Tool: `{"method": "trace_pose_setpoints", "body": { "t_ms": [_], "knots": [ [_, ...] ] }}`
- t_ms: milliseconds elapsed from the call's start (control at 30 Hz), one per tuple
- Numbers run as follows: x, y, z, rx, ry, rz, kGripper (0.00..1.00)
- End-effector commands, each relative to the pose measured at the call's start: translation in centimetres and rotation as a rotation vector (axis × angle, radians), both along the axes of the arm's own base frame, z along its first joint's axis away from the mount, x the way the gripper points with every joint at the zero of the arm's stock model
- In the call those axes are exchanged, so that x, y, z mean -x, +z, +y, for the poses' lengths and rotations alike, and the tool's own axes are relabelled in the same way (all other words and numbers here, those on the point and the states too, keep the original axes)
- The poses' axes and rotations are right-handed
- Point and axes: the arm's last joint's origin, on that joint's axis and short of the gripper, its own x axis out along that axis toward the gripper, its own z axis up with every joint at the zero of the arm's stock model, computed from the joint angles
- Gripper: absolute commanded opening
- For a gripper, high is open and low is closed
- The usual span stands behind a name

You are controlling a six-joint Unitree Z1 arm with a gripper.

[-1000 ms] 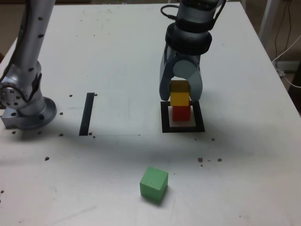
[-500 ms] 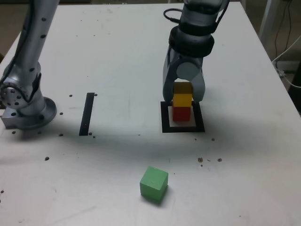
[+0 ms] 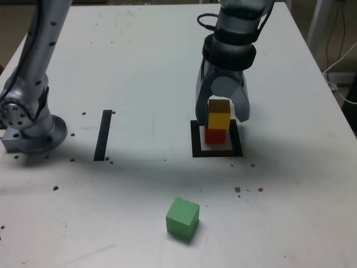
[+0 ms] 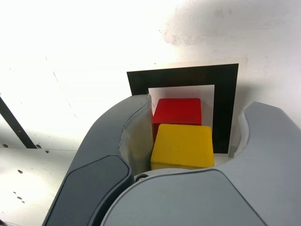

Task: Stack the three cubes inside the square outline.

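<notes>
In the exterior view, I am seeing the gripper (image 3: 221, 115) standing with its jaws spread around the yellow cube (image 3: 218, 119), which is sitting on the red cube (image 3: 215, 135) inside the square outline (image 3: 216, 151). The green cube (image 3: 182, 218) is lying well apart, nearer the camera.

In the wrist view, I am seeing a gap showing between the right finger and the yellow cube (image 4: 182, 146).

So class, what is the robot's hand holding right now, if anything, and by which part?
Nothing. The hand stands open around the small matte yellow cube, which rests on the red cube; a gap shows only on its right side.
</notes>
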Motion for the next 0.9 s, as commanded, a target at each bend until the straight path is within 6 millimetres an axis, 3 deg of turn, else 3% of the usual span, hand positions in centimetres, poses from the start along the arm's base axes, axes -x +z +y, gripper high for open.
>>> {"method": "trace_pose_setpoints", "body": {
  "t_ms": [0,167,467,633,867],
  "knots": [
    [0.1,-0.1,0.2,-0.002,0.003,0.002,0.99],
    [1.0,1.2,0.3,-0.034,0.009,-0.025,0.99],
    [4.1,5.7,-0.1,-0.132,0.007,-0.11,0.99],
    [5.3,7.2,-2.6,-0.146,-0.07,-0.141,1.0],
    [6.8,7.0,-7.8,-0.11,-0.193,-0.138,1.0]
  ]
}}
